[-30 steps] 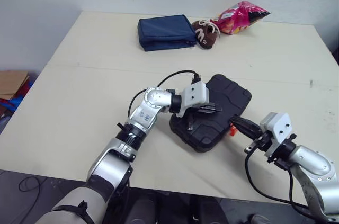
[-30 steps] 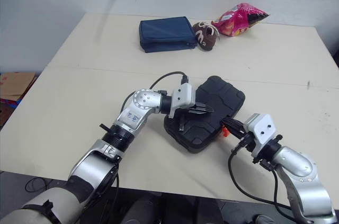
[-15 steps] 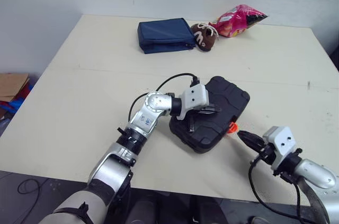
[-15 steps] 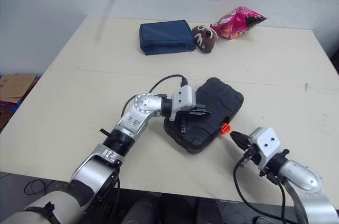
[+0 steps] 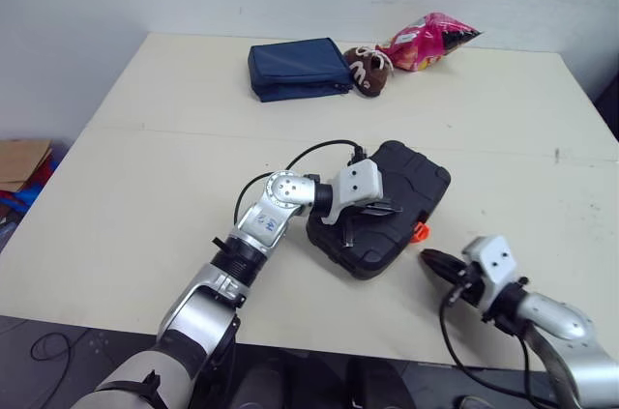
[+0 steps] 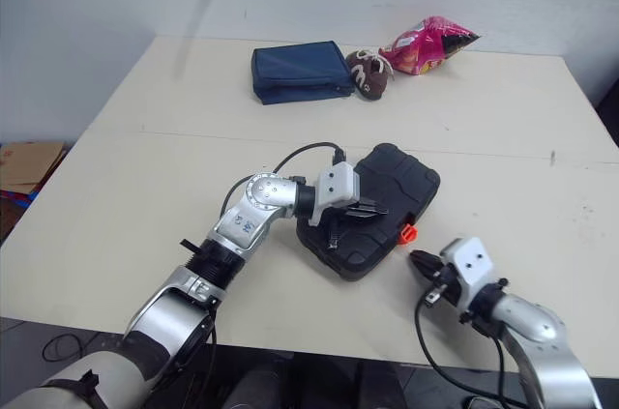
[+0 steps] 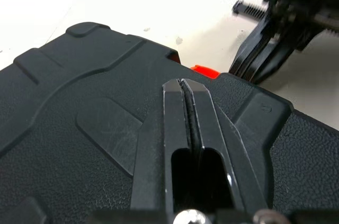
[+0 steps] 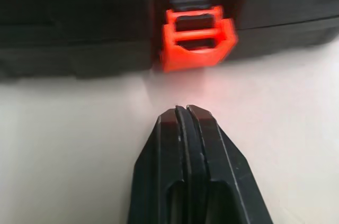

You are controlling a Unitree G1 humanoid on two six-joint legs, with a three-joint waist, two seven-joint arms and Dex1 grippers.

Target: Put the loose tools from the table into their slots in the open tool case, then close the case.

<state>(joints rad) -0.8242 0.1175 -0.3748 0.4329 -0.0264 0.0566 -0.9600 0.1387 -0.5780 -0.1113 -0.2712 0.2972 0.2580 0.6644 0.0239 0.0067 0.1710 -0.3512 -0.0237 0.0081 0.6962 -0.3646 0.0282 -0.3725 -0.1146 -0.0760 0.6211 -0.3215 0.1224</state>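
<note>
Moved: the right gripper (image 5: 430,259) has backed away from the orange latch (image 5: 420,231) toward the near edge of the table (image 5: 164,158). A second ago its tips were right at the latch. The left gripper (image 5: 390,205) has stayed on the lid (image 7: 79,102).
Case: the black case (image 5: 416,177) lies flat on the table with its lid down, in the middle near the front.
Latch: it sits on the side of the case that faces the right gripper and sticks out a little. I cannot tell if it has clicked shut.
Left gripper: its fingers are squeezed together with nothing between them. The tips lie on the lid.
Right gripper: its fingers are pressed together too and hold nothing. It is low over the table, pointing at the latch with a gap between them.
Far side: a blue pouch (image 5: 295,68), a toy (image 5: 369,69) and a snack bag (image 5: 430,40) lie well apart from the case.
Step now: closing the case. With the lid down, I think the tools are inside and only the latch is left.
Doing it well: keep the left gripper pushing down so the lid stays flat and the case does not slide. Bring the right tips in low and straight at the middle of the latch. Push slowly until it lies flat on the side of the case.
Watch out: a push from one side could turn the case or slip off the latch.
</note>
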